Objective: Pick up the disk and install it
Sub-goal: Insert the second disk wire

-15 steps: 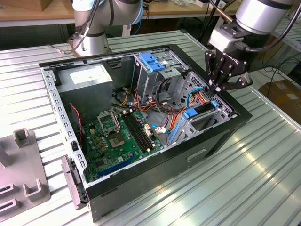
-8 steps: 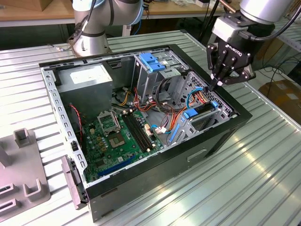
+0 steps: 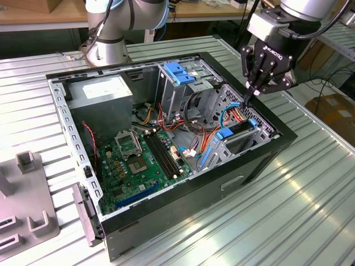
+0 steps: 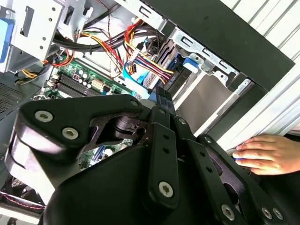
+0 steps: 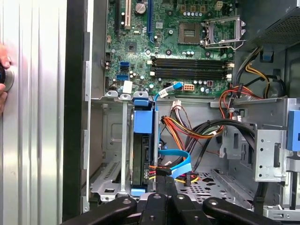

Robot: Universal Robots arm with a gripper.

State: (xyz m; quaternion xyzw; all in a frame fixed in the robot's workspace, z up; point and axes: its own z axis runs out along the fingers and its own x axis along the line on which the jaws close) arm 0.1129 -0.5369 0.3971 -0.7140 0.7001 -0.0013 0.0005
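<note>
Your gripper [image 3: 248, 95] hangs over drive bay at open case's [image 3: 277, 145] edge on exterior view's right, fingers [image 3: 250, 88] drawn together to narrow tip, nothing held. Disk [image 5: 142, 154] sits on edge in bay slot just beneath that tip, blue rail [image 5: 143, 123] on top; in exterior view disk [image 3: 239, 128] shows in same bay. Blue data cable [image 5: 178, 161] and orange-yellow wire bundle lie beside disk. Motherboard [image 3: 138, 160] on case floor. A person's hand [image 4: 268, 154] rests on table [image 3: 310, 210] near case.
</note>
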